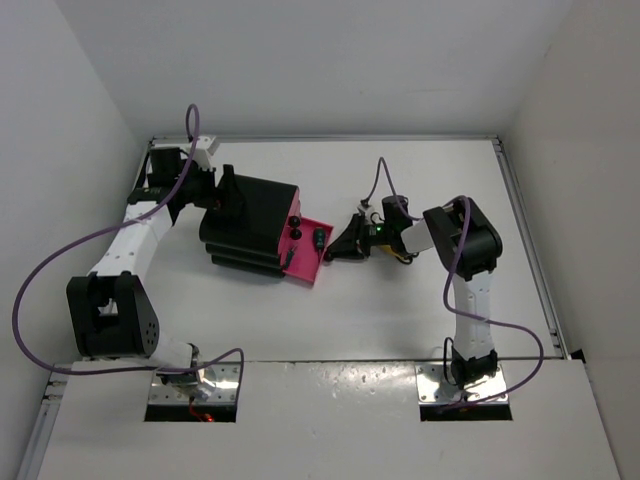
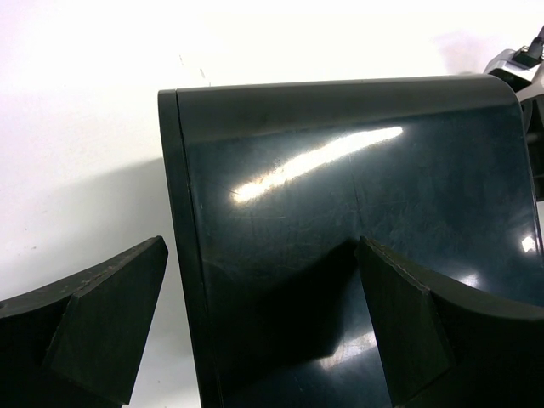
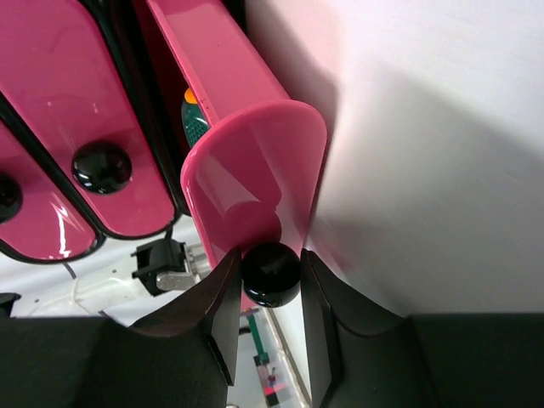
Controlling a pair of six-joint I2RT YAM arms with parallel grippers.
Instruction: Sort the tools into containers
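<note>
Right end effector (image 3: 270, 263) first, since it's closest to the action: it's clamped on the round black knob (image 3: 270, 276) of the end pink drawer (image 3: 255, 170), a finger on each side. That drawer is pulled out of the black drawer unit (image 1: 250, 225). The green-handled screwdriver (image 3: 194, 119) is lying inside it, so I'd call that one tool sorted.

The two other pink drawers (image 3: 93, 110) next to it are shut, and I can't see into them. No clear sign of the silver wrench on the desk (image 1: 400, 320) either, so I can't tell whether it's done or left to do, but the yellow-and-black piece is still there, partly under my right arm.

At the far side of the unit is my left end effector (image 2: 259, 280). It's wide open and holding nothing, with one finger off the unit's edge and the other over its glossy panel. It looks like it's bracing, but I can't tell if it's actually touching.

My guess is we're maybe a third done, with this drawer to be pushed closed next.
</note>
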